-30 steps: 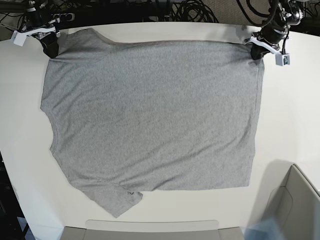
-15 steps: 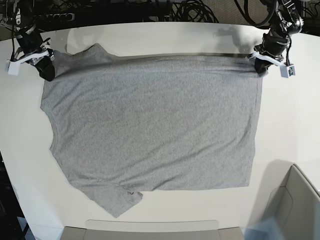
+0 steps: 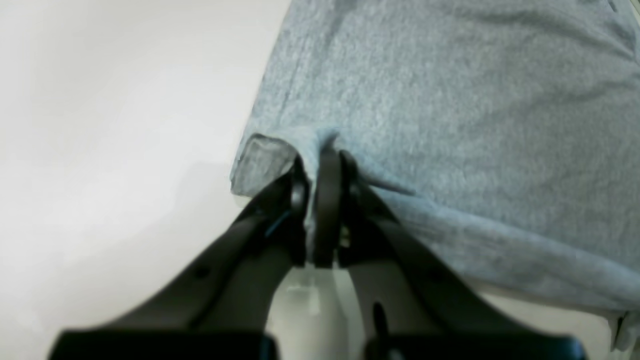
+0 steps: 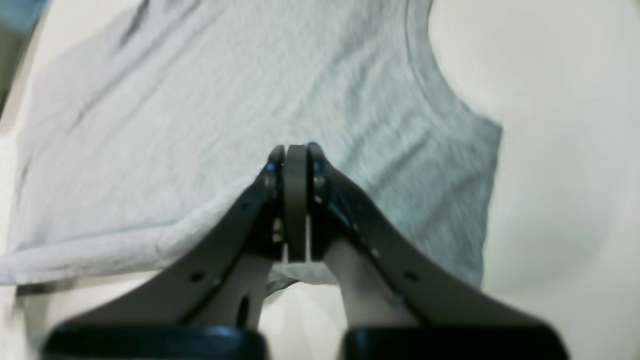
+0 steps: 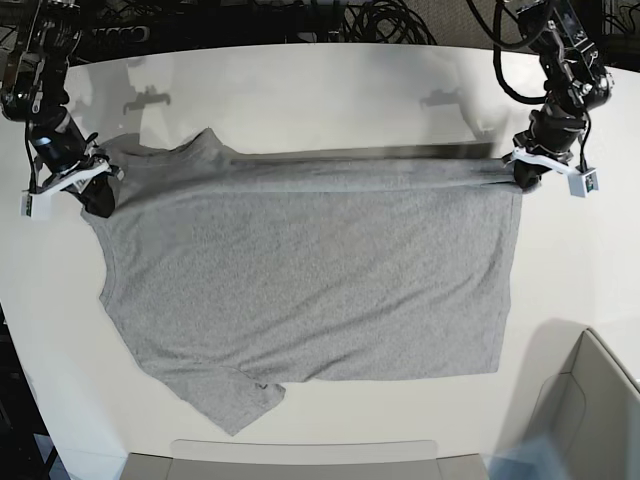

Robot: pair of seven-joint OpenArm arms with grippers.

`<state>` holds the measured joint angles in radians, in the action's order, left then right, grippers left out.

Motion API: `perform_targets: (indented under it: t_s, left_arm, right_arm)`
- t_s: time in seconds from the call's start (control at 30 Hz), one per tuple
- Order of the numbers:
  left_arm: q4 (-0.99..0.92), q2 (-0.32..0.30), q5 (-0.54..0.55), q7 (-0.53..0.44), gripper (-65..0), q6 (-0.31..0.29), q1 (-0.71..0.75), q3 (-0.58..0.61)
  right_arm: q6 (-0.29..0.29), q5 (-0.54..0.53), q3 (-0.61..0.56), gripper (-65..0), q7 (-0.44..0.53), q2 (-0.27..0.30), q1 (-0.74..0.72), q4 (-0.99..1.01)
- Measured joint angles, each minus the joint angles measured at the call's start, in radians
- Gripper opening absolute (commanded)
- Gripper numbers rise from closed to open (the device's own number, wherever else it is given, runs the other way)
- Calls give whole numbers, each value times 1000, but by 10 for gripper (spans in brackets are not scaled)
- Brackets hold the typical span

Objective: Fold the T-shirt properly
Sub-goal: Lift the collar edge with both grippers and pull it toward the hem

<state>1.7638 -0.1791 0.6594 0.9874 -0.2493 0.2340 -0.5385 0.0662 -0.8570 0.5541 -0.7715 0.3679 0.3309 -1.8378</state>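
The heather-grey T-shirt (image 5: 300,270) lies plain side up on the white table, neck to the left, hem to the right. Its far edge is lifted off the table and stretched taut between my two grippers. My left gripper (image 5: 526,176) is shut on the far hem corner; the left wrist view shows the fabric (image 3: 450,100) pinched between the fingers (image 3: 327,165). My right gripper (image 5: 97,200) is shut on the far shoulder by the sleeve; the right wrist view shows cloth (image 4: 225,90) clamped there (image 4: 295,155). No lettering shows.
A grey box (image 5: 590,420) stands at the near right corner. A flat tray edge (image 5: 300,455) lies along the near table edge. Cables (image 5: 380,20) hang behind the table's far edge. Bare white table (image 5: 320,90) lies beyond the lifted shirt edge.
Both grippers have moved toward the near side, carrying the shirt's far edge with them. The far edge has folded over, uncovering bare table behind it.
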Motion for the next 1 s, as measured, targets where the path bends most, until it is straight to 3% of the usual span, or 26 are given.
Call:
perform_targets:
  t_s: [0.2, 0.53, 0.67, 0.77, 0.83, 1.0]
  left_arm:
    - [-55, -1, 0, 0, -650, 2, -57, 0]
    - [-164, -53, -1, 3, -650, 2, -146, 2]
    - [-167, -52, -3, 17, -650, 2, -178, 2]
    - [-168, -53, -65, 76, -650, 0, -232, 12]
    - [-168, -53, -134, 75, -650, 5, -269, 56]
    - [-169, -40, -187, 77, -650, -1, -315, 87]
  right_arm:
    - [2, 73, -5, -650, -16, -3, -58, 2]
    - [4, 256, -116, -650, -17, 2, -174, 90]
    - [9, 277, -140, -650, -13, -6, -224, 127]
    - [5, 282, -139, -650, -11, -5, -256, 168]
    - [8, 281, -139, -650, -14, -2, -272, 192]
    - [5, 315, -185, -650, -10, 11, -319, 254]
